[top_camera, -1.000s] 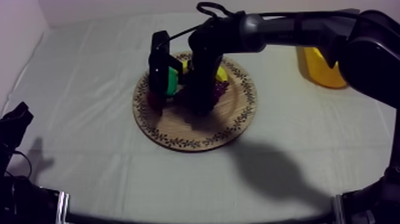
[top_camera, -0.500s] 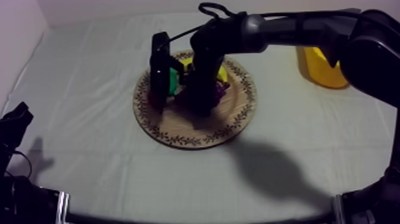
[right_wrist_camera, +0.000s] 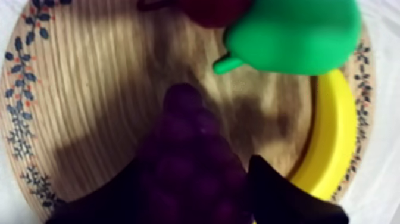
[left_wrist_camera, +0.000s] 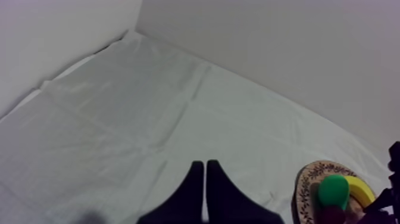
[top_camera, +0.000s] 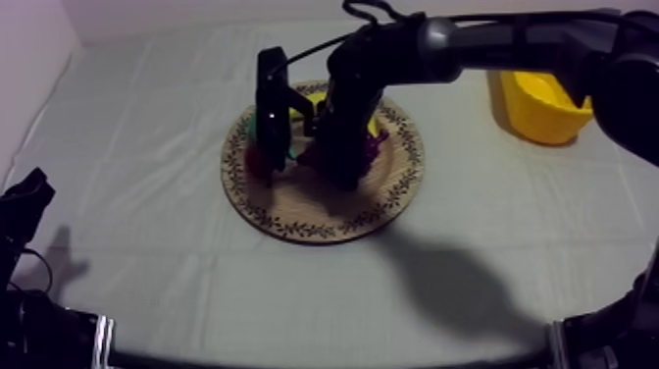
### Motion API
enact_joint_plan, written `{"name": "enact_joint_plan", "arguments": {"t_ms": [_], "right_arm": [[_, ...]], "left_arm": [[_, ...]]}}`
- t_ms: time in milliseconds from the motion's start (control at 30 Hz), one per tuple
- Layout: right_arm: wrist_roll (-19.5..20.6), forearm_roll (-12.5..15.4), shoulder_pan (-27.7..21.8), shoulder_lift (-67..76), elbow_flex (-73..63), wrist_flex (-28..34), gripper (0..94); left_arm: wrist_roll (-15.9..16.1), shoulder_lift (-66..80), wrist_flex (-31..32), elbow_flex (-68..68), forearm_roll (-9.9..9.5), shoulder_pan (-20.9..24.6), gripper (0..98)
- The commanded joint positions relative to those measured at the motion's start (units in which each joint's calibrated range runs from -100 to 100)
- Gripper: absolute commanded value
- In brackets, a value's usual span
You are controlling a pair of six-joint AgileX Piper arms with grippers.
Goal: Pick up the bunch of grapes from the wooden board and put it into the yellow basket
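The purple bunch of grapes (right_wrist_camera: 186,128) is held just above the round wooden board (right_wrist_camera: 77,101), and it shows beside the arm in the top view (top_camera: 371,149). My right gripper (right_wrist_camera: 196,170) is low over the board (top_camera: 294,211), its two black fingers pressed against either side of the bunch. In the top view that gripper (top_camera: 345,169) comes in from the upper right. The yellow basket (top_camera: 537,106) stands at the right of the table. My left gripper (left_wrist_camera: 205,173) is shut on nothing and hangs over bare cloth, low at the left (top_camera: 25,201).
On the board are a green pear (right_wrist_camera: 291,36), a banana (right_wrist_camera: 333,143) along the rim and a small red fruit (right_wrist_camera: 211,9). In the top view the pear (top_camera: 284,137) and red fruit (top_camera: 257,162) lie left of the gripper.
My right arm has shifted slightly up and to the right over the board. More of the yellow basket now shows. The left arm has not moved.
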State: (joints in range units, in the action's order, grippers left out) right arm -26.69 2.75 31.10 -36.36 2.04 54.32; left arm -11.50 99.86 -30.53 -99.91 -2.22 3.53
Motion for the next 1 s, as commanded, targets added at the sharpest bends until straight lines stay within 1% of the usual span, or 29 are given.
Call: {"name": "enact_joint_plan", "arguments": {"t_ms": [0,200,400,633,967], "right_arm": [[0.3,0.5,0.0,1.7,0.8,0.0,41.4],[1.5,0.8,-0.5,8.1,4.0,-0.7,41.4],[1.3,2.8,-3.0,16.9,8.1,-0.1,41.1],[-0.4,5.6,-8.4,28.6,13.3,2.8,41.1],[-0.9,7.1,-17.5,41.0,17.1,7.9,40.9]], "left_arm": [[0.0,0.0,0.0,0.0,0.00,0.0,0.1],[0.0,0.0,0.0,0.0,0.00,0.0,0.1],[0.0,0.0,0.0,0.0,0.00,0.0,0.1],[0.0,0.0,0.0,0.0,0.00,0.0,0.1],[0.0,0.0,0.0,0.0,0.00,0.0,0.1]]}}
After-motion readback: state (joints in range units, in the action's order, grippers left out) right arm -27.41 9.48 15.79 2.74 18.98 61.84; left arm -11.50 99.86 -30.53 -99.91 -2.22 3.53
